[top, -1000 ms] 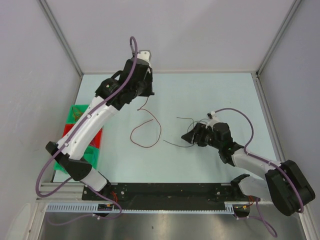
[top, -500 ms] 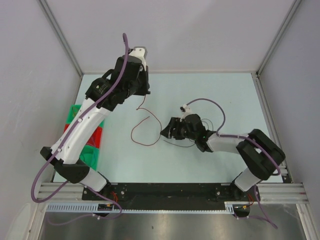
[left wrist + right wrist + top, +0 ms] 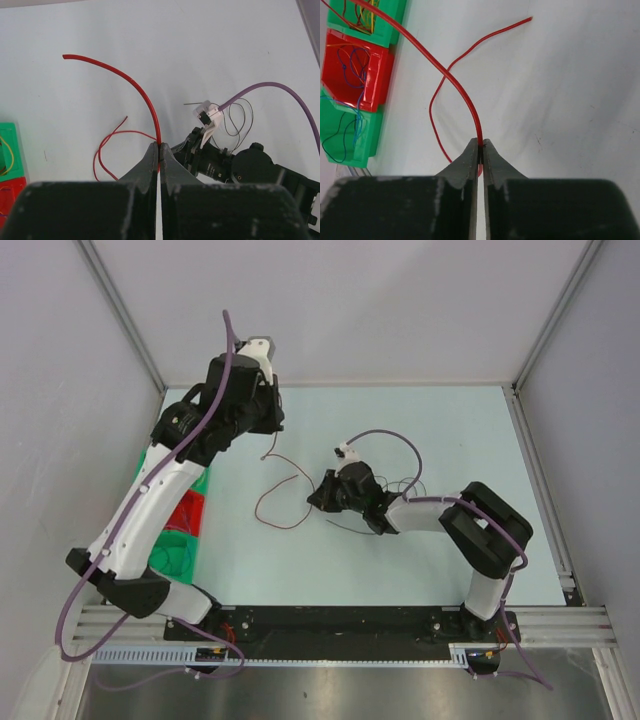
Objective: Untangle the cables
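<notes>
A red cable (image 3: 258, 508) lies curled in a loop on the pale table between my two grippers. My left gripper (image 3: 159, 148) is shut on a red cable (image 3: 145, 97) that arcs up to a free end. In the top view, the left gripper (image 3: 268, 433) hangs over the far left of the table. My right gripper (image 3: 480, 144) is shut on a red cable (image 3: 447, 75) beside a thinner red loop; it sits at the loop's right side (image 3: 313, 500). Whether both hold the same cable I cannot tell. Thin dark cables (image 3: 400, 485) lie by the right arm.
Green and red bins (image 3: 172, 558) stand along the left edge of the table, with blue, yellow and red cables inside (image 3: 350, 65). Grey walls enclose the table on three sides. The right arm (image 3: 235, 165) stretches low across the middle.
My right gripper moved left to the loop and shut on the red cable. The left arm drifted left with its cable, and the loop shifted slightly left.
</notes>
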Controlling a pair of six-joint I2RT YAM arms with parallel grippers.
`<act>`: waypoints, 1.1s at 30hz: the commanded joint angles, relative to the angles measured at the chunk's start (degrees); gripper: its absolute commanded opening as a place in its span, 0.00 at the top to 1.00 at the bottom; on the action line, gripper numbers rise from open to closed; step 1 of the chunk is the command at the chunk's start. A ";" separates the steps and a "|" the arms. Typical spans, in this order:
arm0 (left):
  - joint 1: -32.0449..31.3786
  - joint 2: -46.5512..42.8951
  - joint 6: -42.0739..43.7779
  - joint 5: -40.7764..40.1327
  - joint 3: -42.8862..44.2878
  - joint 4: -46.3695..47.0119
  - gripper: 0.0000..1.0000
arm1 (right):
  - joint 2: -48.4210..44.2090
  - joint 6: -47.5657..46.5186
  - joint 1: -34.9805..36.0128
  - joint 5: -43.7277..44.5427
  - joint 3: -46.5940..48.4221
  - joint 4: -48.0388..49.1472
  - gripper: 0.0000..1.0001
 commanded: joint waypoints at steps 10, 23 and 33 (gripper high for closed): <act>3.78 -9.65 0.35 3.99 -14.82 4.71 0.58 | -15.69 -8.42 0.77 6.41 7.39 -9.77 1.00; 3.78 -25.83 -0.70 8.03 -31.46 14.39 0.27 | -28.88 -15.19 0.94 7.66 16.63 -17.69 1.00; 3.78 -25.22 -4.39 19.19 -25.92 20.71 0.34 | -30.64 -16.86 1.82 8.53 16.54 -20.68 1.00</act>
